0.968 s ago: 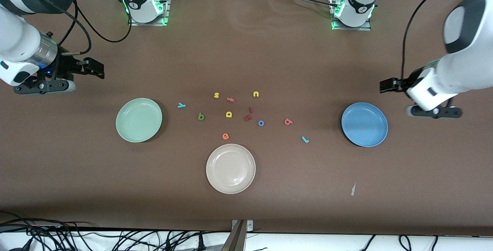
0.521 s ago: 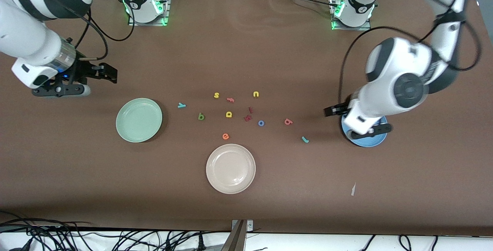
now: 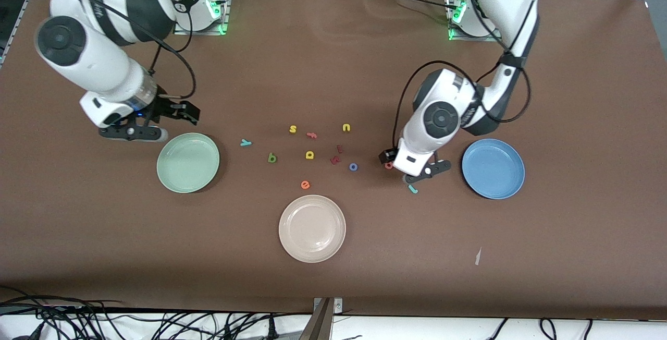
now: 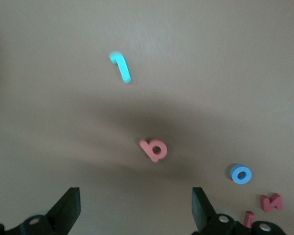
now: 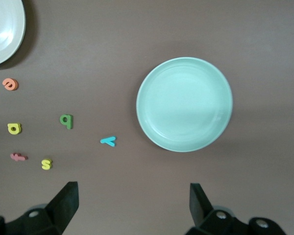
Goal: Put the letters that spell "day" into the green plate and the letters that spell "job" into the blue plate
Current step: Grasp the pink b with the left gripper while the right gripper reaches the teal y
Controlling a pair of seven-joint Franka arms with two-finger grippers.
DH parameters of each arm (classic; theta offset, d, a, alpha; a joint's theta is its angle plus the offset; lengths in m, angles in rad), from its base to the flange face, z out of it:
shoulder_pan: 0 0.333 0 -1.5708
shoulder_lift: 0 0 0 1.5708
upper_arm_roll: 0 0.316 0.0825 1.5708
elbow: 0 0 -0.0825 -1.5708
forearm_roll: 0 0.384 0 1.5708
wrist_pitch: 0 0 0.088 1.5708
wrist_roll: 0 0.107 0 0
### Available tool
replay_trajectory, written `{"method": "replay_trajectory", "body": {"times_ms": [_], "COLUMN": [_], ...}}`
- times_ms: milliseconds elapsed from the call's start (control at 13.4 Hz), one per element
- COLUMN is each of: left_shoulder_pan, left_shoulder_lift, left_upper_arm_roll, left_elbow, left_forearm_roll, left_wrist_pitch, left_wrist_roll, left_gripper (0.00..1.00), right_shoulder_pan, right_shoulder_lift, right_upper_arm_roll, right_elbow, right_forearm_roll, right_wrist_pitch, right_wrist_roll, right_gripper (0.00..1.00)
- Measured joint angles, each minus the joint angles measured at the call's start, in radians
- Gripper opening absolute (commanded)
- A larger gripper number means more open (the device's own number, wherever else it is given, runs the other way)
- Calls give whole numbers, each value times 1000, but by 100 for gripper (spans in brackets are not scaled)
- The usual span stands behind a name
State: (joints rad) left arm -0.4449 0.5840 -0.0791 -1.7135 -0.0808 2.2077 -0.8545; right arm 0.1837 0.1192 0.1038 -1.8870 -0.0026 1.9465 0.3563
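Observation:
The green plate (image 3: 188, 162) (image 5: 184, 104) and the blue plate (image 3: 493, 169) lie empty toward either end of the table. Between them lie the teal y (image 3: 246, 143) (image 5: 108, 141), green d (image 3: 271, 158) (image 5: 66, 121), yellow a (image 3: 310, 155) (image 5: 13, 128), blue o (image 3: 353, 167) (image 4: 241, 174), coral b (image 3: 388, 166) (image 4: 153, 150) and teal j (image 3: 412, 189) (image 4: 120, 67). My left gripper (image 3: 422, 173) (image 4: 135, 215) hangs open over the table between the b and the j. My right gripper (image 3: 133, 132) (image 5: 132, 205) hangs open just off the green plate's rim, holding nothing.
A cream-white plate (image 3: 312, 228) (image 5: 2, 29) lies nearer the front camera than the letters. Among them are a yellow s (image 3: 293, 129), a yellow u (image 3: 346, 128), a pink f (image 3: 311, 135), an orange e (image 3: 305, 184) and two dark red letters (image 3: 336, 155).
Both arms have swung in from the table's ends. The left gripper crossed the blue plate to the b and j; the right gripper came up to the green plate. No letter moved.

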Motion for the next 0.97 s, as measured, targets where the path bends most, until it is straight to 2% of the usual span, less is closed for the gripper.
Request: {"method": "replay_trajectory", "body": {"times_ms": [521,968], "left_shoulder_pan": [-24,-24], "left_shoulder_lift": [82,130], "left_upper_arm_roll": [12,15], "left_elbow": [3,26], "left_forearm_roll": [2,2], "left_wrist_pitch": [109,120], "left_wrist_roll": [-24,-63], "left_gripper": [85,67], "right_shoulder_pan": [92,106], "right_shoulder_lift": [106,148], "right_upper_arm_roll": [2,2], "right_elbow": [-43,-191], "right_forearm_roll": [0,-6], "right_wrist_pitch": [133,429], "right_wrist_roll": [30,-38], "right_gripper": [100,100]}}
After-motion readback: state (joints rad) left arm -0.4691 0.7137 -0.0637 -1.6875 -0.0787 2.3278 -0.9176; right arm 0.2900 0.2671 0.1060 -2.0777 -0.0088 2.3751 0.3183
